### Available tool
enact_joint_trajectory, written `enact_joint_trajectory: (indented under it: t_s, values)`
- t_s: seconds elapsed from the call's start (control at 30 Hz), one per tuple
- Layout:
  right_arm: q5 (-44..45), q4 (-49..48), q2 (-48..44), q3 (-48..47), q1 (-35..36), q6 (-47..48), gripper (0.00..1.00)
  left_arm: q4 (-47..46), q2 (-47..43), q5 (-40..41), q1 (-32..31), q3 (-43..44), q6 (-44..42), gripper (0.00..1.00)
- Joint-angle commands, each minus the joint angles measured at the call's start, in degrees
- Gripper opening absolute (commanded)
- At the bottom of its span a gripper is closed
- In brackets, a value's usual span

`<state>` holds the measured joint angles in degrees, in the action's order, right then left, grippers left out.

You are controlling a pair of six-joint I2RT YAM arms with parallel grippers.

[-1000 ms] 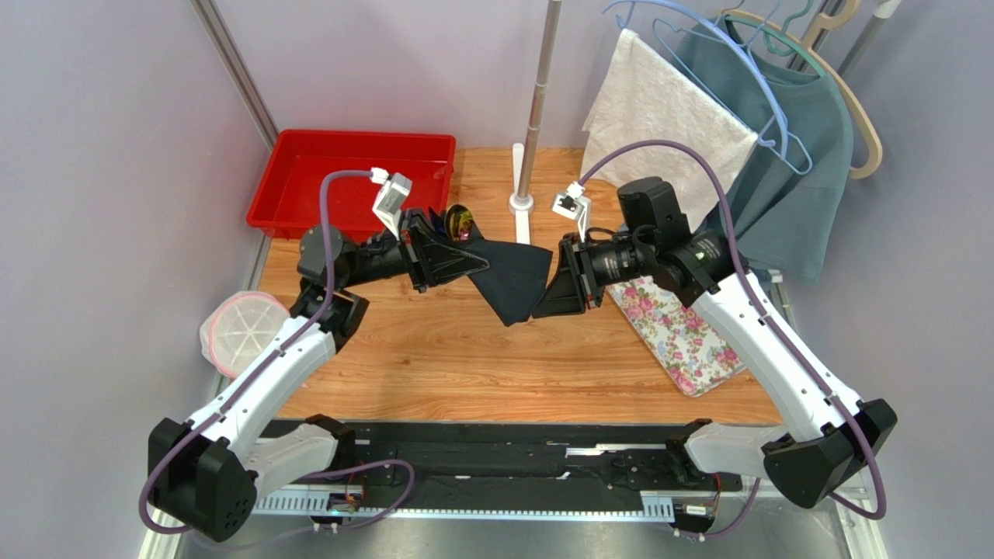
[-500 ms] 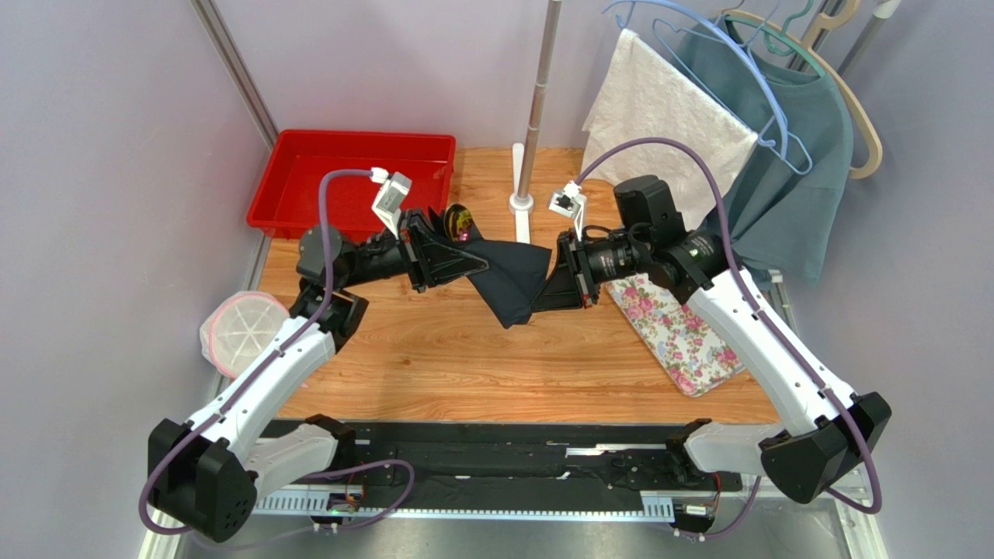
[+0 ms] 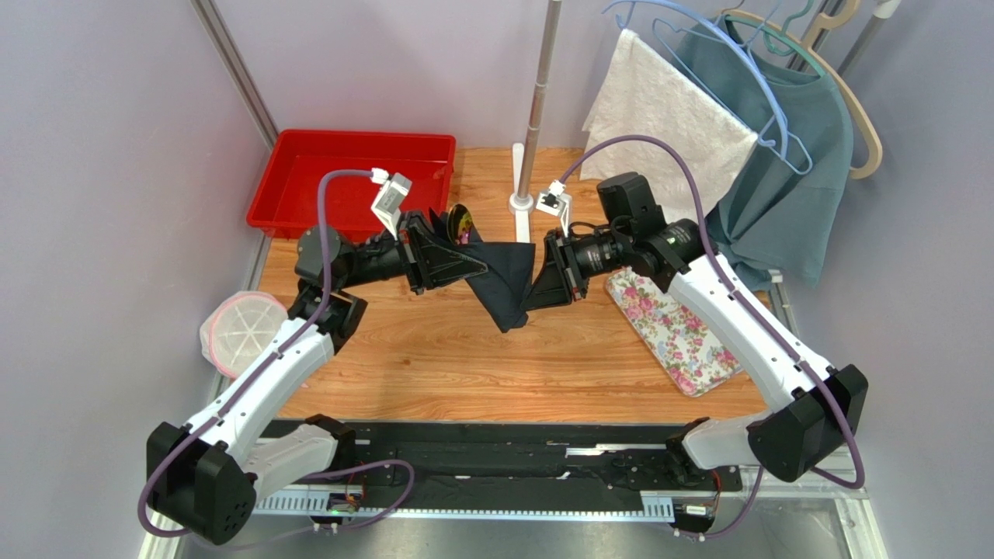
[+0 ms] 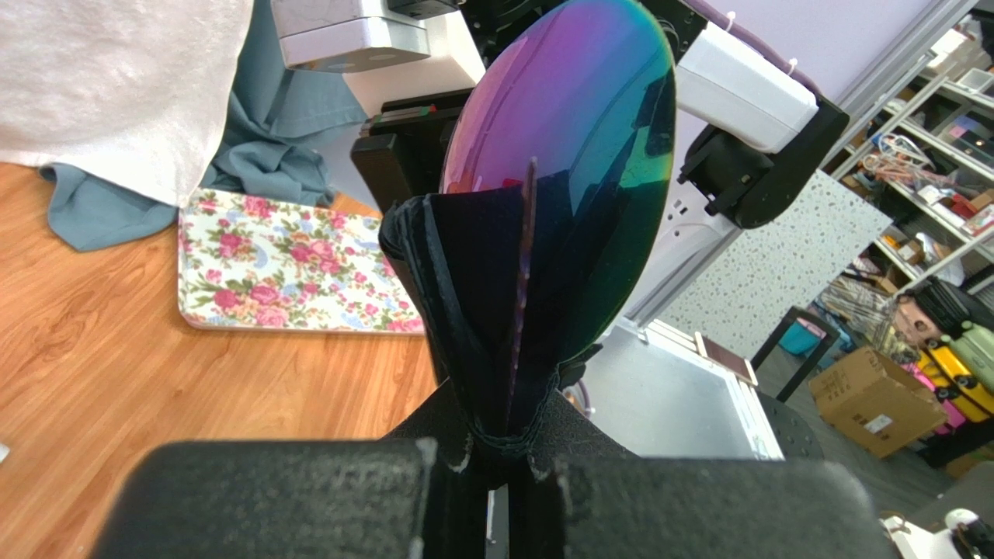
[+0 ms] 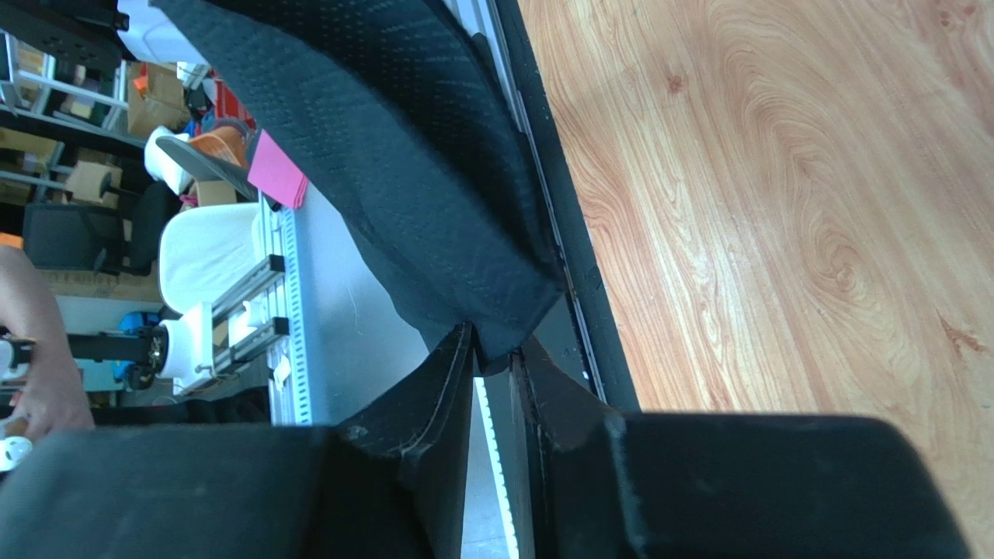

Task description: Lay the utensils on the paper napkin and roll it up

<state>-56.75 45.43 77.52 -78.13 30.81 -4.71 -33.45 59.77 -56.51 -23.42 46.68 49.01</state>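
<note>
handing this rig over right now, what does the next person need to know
left gripper: jaws shut on a corner of the paper napkin; an iridescent oval piece, probably a spoon bowl, stands up at the same jaws.
right gripper: jaws shut on another corner.
The napkin hangs sagging between them above the table, not laid flat.
Done: nothing placed or rolled; no other utensils in view.
Left: spread the napkin on the table, lay the utensils on it, roll it.
</note>
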Motion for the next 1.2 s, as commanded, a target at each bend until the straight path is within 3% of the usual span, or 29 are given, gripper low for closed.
enact_joint_trajectory:
  t_s: [0.0,0.47,0.57,0.67,1.17]
  values:
    - [0.0,-0.4,-0.6,-2.6,-1.3,-0.8,0.27,-4.3,-2.1,0.0,0.3,3.4,1.6,0.00]
    - [-3.5,-3.2,-0.5,-6.3,-4.0,-6.7,0.36,-5.0,-1.3,0.1,0.3,3.3,1.7,0.00]
    - [-3.8,-4.6,-0.2,-5.7,-3.9,-7.6,0.24,-4.7,-1.6,-0.1,0.3,3.3,1.6,0.00]
    - [-2.8,-6.7,0.4,-4.4,-4.0,-7.9,0.02,-5.0,-1.3,-0.1,0.3,3.3,1.9,0.00]
    - [-3.9,-12.4,3.3,-0.3,0.0,-10.7,0.00,-5.4,-0.1,0.3,0.2,5.0,3.0,0.00]
